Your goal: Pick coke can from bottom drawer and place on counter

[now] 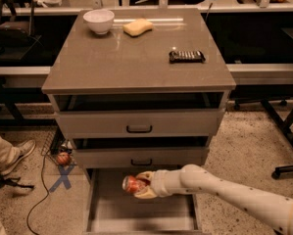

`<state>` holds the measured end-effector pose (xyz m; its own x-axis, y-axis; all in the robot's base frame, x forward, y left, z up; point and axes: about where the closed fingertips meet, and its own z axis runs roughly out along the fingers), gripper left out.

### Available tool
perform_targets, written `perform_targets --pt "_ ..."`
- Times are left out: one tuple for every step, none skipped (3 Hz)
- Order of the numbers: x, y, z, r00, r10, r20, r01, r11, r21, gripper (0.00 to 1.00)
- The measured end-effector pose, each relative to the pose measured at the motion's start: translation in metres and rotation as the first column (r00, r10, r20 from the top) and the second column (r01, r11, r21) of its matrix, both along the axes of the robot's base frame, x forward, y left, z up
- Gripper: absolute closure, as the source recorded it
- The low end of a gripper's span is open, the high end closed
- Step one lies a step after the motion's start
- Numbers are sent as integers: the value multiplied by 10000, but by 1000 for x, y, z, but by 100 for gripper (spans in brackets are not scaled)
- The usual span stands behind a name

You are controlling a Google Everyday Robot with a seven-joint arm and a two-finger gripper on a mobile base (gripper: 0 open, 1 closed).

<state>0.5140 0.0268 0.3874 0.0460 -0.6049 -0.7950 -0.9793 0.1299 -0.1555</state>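
Observation:
The coke can [130, 183], red with a silver end, lies sideways in my gripper [140, 185], which is shut on it and holds it above the open bottom drawer [107, 214]. My white arm reaches in from the lower right. The drawer's grey floor shows bare below the can. The counter [136, 58] is the grey-beige top of the cabinet, well above the gripper.
On the counter stand a white bowl [99, 20], a yellow sponge [137, 27] and a dark snack bar [186, 56]. Two upper drawers with black handles [139, 129] are slightly open. A small red-orange ball [62, 158], a blue X and a person's shoe [19, 153] are on the floor at left.

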Motion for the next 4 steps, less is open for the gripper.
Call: perform_targets --pt "-8 -35 1 9992 -360 -150 360 9993 27 100" --pt "-5 -41 14 9990 -438 74 438 9990 -77 100" --pt "0 -71 66 9952 -578 795 597 9980 -208 100" --pt "8 -122 175 9714 -836 2221 1020 9922 -723 100"
